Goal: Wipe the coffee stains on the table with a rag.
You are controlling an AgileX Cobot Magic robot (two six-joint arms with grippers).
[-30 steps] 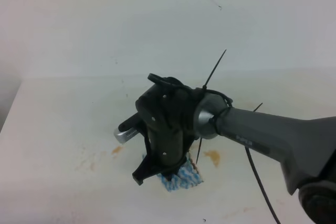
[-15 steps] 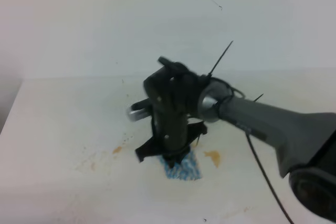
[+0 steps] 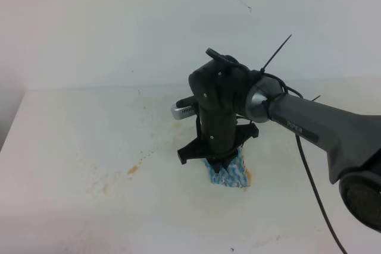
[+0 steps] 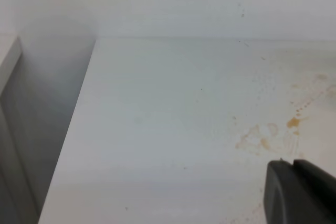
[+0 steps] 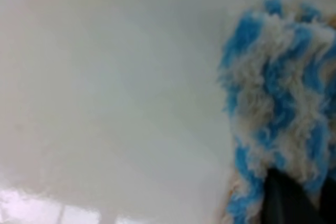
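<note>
From the high exterior view: right arm reaches in from the right edge toward mid-bench, wrist pointing straight down. Right pincer (image 3: 223,163) presses the rag (image 3: 228,173) onto the white bench (image 3: 65,147); its jaws stand nearly together, pinching the cloth. Rag is bunched, blue-and-white, lying flat under the tool. A thin orange-brown rim of the coffee stains (image 3: 248,176) peeks out at the rag's right edge, touching it; the rest of the blotch is hidden beneath the cloth. Small orange specks (image 3: 132,169) sit well to the left of the rag. Black cable (image 3: 315,188) trails off the arm toward the lower right.

Left wrist view: bare white bench (image 4: 173,119) with pale wall behind, faint orange smears (image 4: 260,139) on the right side. Only a dark corner of the left pincer (image 4: 299,192) shows at lower right; cannot tell whether it is open or closed. Nothing visibly held.

Right wrist view: very close, blurred. Fluffy rag (image 5: 278,103) with blue wavy stripes fills the right side, resting on the bench (image 5: 105,87). Dark fingertip (image 5: 286,200) bites into its lower edge.
</note>
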